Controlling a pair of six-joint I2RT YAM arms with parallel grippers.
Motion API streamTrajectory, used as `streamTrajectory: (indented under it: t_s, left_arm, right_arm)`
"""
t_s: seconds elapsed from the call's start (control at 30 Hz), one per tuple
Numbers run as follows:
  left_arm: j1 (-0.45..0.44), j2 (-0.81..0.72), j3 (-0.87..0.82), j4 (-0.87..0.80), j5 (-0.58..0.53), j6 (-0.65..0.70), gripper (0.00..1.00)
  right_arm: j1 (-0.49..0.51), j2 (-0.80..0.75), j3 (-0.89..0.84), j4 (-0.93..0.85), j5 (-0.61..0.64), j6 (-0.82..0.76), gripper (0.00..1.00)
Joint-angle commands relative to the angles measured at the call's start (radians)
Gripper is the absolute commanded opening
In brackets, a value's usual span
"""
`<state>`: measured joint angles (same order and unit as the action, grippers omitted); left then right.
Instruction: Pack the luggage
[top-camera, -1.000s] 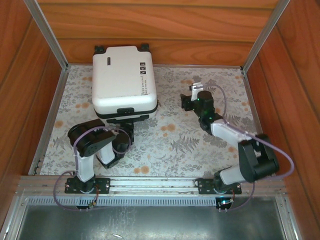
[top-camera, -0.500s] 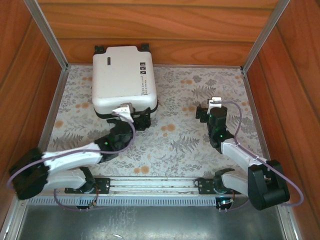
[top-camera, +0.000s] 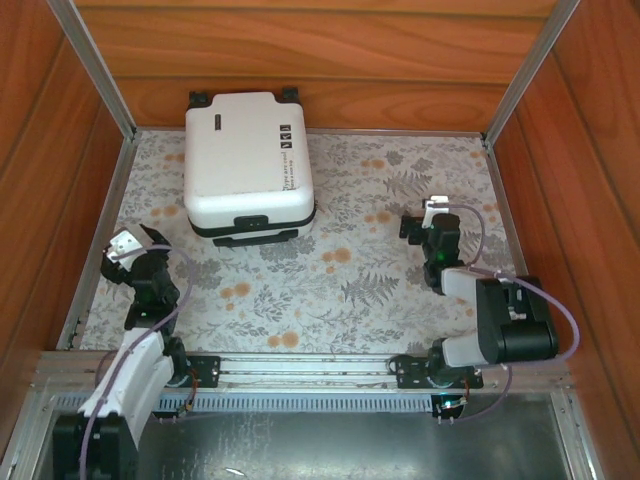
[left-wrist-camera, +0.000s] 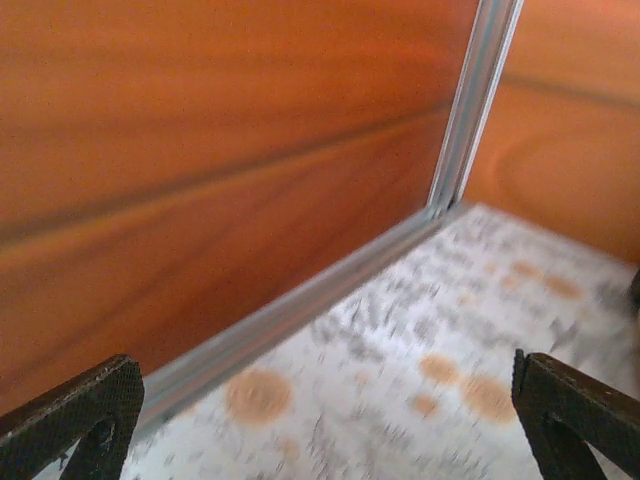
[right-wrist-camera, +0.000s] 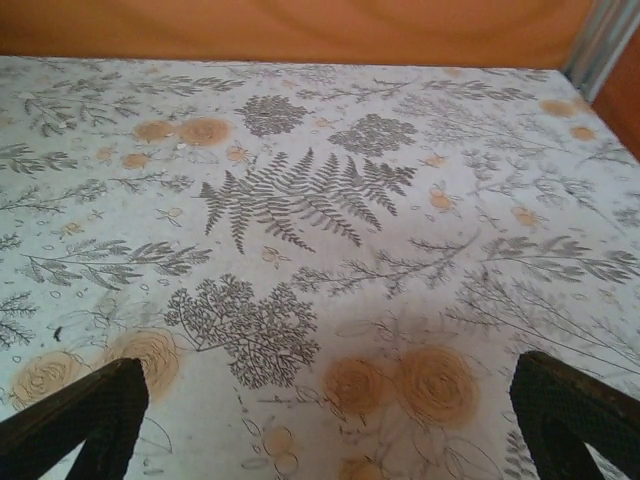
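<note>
The luggage (top-camera: 245, 150), a white hard-shell suitcase with black trim, lies flat and closed at the back left of the floral mat, with its wheels against the wooden back wall. My left gripper (top-camera: 132, 252) (left-wrist-camera: 320, 378) is raised near the left wall, well to the left of the suitcase's front edge. It is open with nothing between its fingers (left-wrist-camera: 75, 410). My right gripper (top-camera: 427, 220) (right-wrist-camera: 328, 372) hovers over the mat far to the right of the suitcase, open and empty. The suitcase's inside is hidden.
Wooden walls enclose the floral mat (top-camera: 340, 270) on three sides, with aluminium rails (top-camera: 100, 235) along the edges. The left wall (left-wrist-camera: 200, 150) stands close in front of the left gripper. Bare mat lies between the suitcase and the right gripper.
The left arm has pulled away from the suitcase's front edge and swung to the left wall. The right arm has folded back, with its gripper staying nearly in place.
</note>
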<state>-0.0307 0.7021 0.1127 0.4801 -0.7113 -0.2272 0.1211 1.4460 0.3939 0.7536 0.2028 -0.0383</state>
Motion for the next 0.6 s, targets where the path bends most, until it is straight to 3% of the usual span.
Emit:
streamTrajectory:
  t_s: [0.0, 0.07, 0.17, 0.23, 0.33, 0.4, 0.47, 0.5, 0.57]
  left_arm:
    - [0.044, 0.194, 0.023, 0.107, 0.149, -0.009, 1.00]
    - [0.049, 0.346, 0.060, 0.180, 0.230, 0.036, 1.00]
    - [0.060, 0.491, 0.128, 0.240, 0.416, 0.080, 1.00]
    - [0.073, 0.571, 0.177, 0.248, 0.484, 0.074, 1.00]
    - [0.095, 0.645, 0.229, 0.261, 0.504, 0.078, 1.00]
    - [0.096, 0.731, 0.201, 0.400, 0.512, 0.087, 1.00]
    - [0.091, 0.911, 0.188, 0.663, 0.572, 0.142, 1.00]
    - [0.085, 0.915, 0.202, 0.632, 0.596, 0.161, 1.00]
    - [0.081, 0.833, 0.248, 0.408, 0.534, 0.120, 1.00]
  right_arm:
    - [-0.020, 0.129, -0.017, 0.240, -0.077, -0.042, 0.99]
    - [-0.026, 0.067, 0.026, 0.034, -0.104, -0.027, 0.99]
    - [-0.030, 0.086, -0.005, 0.140, -0.098, -0.026, 0.99]
    - [-0.030, 0.070, -0.005, 0.105, -0.074, -0.010, 0.99]
    - [-0.031, 0.086, 0.051, 0.022, -0.015, 0.019, 0.99]
    - [-0.049, 0.086, 0.059, 0.005, -0.048, 0.030, 0.99]
    - [-0.049, 0.086, 0.064, -0.003, -0.047, 0.031, 0.99]
    - [-0.050, 0.087, 0.062, 0.000, -0.047, 0.031, 0.99]
    - [-0.049, 0.086, 0.062, -0.002, -0.045, 0.031, 0.99]
